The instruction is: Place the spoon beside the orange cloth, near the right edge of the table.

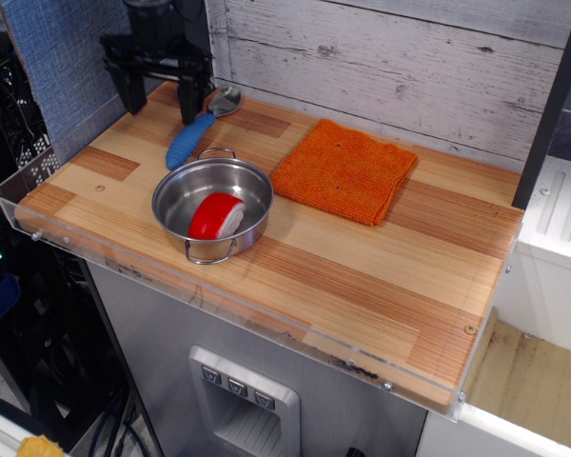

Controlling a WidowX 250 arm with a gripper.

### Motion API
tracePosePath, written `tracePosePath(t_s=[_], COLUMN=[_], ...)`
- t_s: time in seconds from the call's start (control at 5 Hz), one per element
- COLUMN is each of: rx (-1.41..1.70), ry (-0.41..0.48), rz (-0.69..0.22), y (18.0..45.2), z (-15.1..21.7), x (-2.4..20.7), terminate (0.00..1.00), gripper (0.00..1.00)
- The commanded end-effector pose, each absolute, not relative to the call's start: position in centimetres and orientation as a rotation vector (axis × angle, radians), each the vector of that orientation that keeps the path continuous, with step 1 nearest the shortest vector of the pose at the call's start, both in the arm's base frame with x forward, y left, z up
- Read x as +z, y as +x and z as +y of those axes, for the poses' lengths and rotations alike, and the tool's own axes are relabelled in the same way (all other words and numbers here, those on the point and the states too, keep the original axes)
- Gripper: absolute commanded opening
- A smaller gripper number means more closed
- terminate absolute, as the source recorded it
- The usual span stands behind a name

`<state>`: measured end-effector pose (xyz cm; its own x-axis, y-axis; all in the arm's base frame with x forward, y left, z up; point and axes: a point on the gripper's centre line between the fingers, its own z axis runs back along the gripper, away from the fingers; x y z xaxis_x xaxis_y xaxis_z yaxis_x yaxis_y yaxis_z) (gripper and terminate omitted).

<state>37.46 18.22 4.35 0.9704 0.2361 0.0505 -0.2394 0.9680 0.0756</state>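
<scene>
The spoon point(196, 131) lies flat at the table's back left, its blue ribbed handle pointing toward the front and its metal bowl toward the wall. The orange cloth point(344, 169) lies flat at the back middle of the wooden table point(381, 276). My black gripper point(160, 107) hangs open just left of the spoon, its right finger close beside the handle's upper end and its left finger further left. It holds nothing.
A steel two-handled pot point(212, 207) with a red-and-white object point(217, 217) inside stands in front of the spoon. A clear acrylic rim runs along the left and front edges. A white plank wall closes the back.
</scene>
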Motion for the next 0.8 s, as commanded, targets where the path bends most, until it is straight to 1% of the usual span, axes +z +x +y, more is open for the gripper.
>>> tracePosePath(t_s=[0.0,0.6], rx=[0.255,0.249], ry=[0.112,0.106], rz=[-0.064,-0.058], y=[39.2,39.4], z=[19.0,17.7], x=[4.6,3.5], terminate=[0.0,0.0], gripper=[1.0,1.0])
